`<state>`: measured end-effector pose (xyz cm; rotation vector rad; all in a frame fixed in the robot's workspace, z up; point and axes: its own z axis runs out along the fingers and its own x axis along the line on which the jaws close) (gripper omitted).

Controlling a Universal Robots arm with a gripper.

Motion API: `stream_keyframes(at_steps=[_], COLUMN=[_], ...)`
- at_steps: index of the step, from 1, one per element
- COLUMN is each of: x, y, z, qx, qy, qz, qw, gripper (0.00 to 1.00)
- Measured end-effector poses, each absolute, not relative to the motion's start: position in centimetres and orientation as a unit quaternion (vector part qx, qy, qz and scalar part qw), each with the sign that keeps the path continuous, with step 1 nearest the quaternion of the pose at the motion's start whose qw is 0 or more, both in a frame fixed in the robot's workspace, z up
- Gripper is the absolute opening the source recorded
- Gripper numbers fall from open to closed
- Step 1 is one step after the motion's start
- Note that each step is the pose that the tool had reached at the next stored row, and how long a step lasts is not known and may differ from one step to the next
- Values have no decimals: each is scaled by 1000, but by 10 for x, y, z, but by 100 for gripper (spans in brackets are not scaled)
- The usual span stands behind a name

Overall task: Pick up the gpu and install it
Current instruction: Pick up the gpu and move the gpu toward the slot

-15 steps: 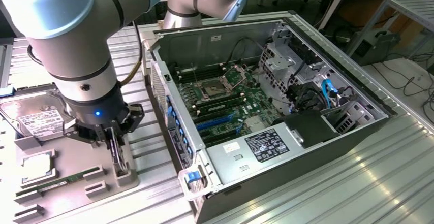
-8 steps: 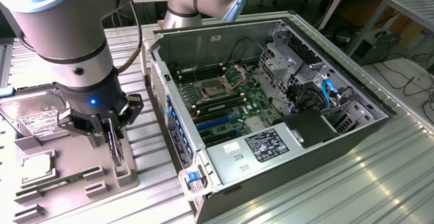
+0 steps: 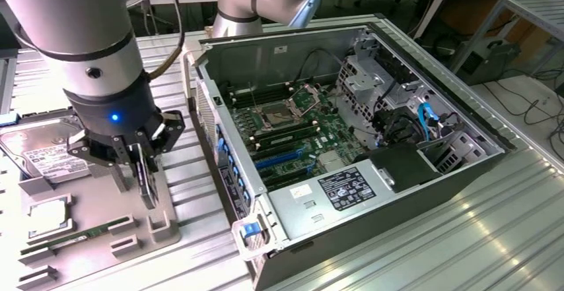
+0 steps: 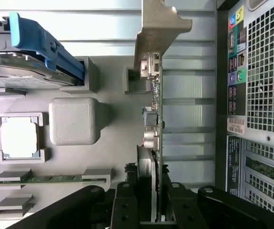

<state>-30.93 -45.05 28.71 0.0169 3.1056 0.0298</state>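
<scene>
The pick-up is under way and the install is not done. The jaws stand narrow, clamped on the two faces of the gpu (image 3: 150,192), which stands on edge over the grey tray (image 3: 92,202) at the exterior view's left, well apart from the case (image 3: 255,57). In the wrist view the gpu (image 4: 155,119) runs edge-on from the jaws out to its pale bracket (image 4: 158,24), beside a tray post (image 4: 136,78). Its lower edge may already be clear of the tray slot, but the angle is too poor to be sure.

Left to do, by my reading: carry the gpu across and seat it in the board (image 3: 291,132), where the blue slots (image 3: 282,159) lie bare.

On the tray sit the hard drive (image 3: 49,156), a chip (image 4: 18,137) and the memory stick (image 4: 46,179), all beside the gpu. Between tray and board rises the near case wall (image 3: 231,165); inside, cables (image 3: 427,123) and a black shroud (image 3: 401,169) crowd the far end. The tabletop (image 3: 440,238) is ribbed metal.
</scene>
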Motion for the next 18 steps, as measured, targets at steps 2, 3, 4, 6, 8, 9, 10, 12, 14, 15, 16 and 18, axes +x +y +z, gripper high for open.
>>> stream_keyframes(at_steps=[2, 3, 4, 6, 8, 9, 10, 12, 14, 15, 16, 18], x=[-309, -309, -309, -309, -309, -309, -309, -309, -309, -309, -309, -309], y=[-450, -450, -450, -450, -450, -450, -450, -450, -450, -450, -450, -450], z=[296, 300, 304, 309, 310, 311, 311, 313, 318, 320, 323, 331], qx=[5, 5, 5, 5, 5, 5, 5, 5, 5, 5, 5, 5], qy=[1000, 1000, 1000, 1000, 1000, 1000, 1000, 1000, 1000, 1000, 1000, 1000], qz=[10, 10, 10, 10, 10, 10, 10, 10, 10, 10, 10, 10], qw=[18, 18, 18, 18, 17, 17, 16, 15, 15, 15, 15, 15], gripper=[28, 28, 28, 28, 28, 28, 28, 28, 28, 28, 28, 28])
